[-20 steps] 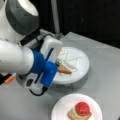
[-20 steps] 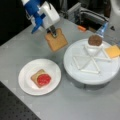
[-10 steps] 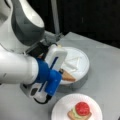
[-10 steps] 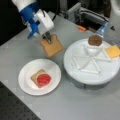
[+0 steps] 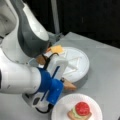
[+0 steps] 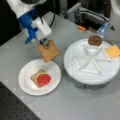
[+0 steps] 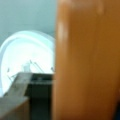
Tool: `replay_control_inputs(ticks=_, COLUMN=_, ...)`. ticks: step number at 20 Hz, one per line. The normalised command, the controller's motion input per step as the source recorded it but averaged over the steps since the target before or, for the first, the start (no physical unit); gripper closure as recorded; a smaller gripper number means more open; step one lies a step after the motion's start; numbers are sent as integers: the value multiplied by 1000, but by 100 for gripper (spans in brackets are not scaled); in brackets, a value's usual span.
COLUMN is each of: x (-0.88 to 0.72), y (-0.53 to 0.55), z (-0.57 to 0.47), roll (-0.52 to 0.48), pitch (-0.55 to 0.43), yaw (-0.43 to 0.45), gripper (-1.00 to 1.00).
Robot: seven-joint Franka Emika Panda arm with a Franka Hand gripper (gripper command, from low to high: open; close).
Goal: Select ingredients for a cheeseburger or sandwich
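Gripper [image 6: 45, 43] clamps the top edge of a tan toast square [image 6: 48, 51], which hangs tilted in the air, clear of the tabletop [image 6: 67, 100], just above the far rim of the small white plate [image 6: 26, 86]. In a front view only the toast's tip [image 5: 68, 86] shows past the blue gripper body. Wrist view is mostly filled by the toast [image 7: 87, 62], with the round tray [image 7: 22, 55] behind.

Toast looks light, stiff and thin, a rigid toy piece; smooth faces, so likely a bit slippery. The edge pinch seems to suit it, though it may swing.

On the small plate sits the sandwich stack [image 6: 41, 78]: toast base, green lettuce [image 5: 75, 113] peeking out, red tomato [image 5: 82, 108] on top.

Big round divided tray [image 6: 75, 72] to the right carries the dark patty [image 6: 95, 40] and the yellow cheese square [image 6: 112, 51], in separate sections at the far side.

Tabletop is plain grey, flat and matte. Far edge has clutter: an orange item [image 6: 81, 28] and dark equipment [image 6: 87, 17]. Background is dark.
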Motion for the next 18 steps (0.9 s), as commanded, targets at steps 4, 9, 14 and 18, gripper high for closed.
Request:
replay_control_inputs(ticks=4, x=491, y=-256, z=-309, roll=213, pitch=-41, yaw=68, gripper=100)
replay_control_inputs(ticks=9, x=496, y=-232, z=-134, roll=204, pitch=-11, yaw=155, gripper=100)
replay_control_inputs(ticks=14, x=437, y=-129, z=17, roll=185, pitch=-28, yaw=204, gripper=100)
replay_control_inputs(ticks=18, x=430, y=-63, z=-9, roll=181, pitch=-35, yaw=213, gripper=100)
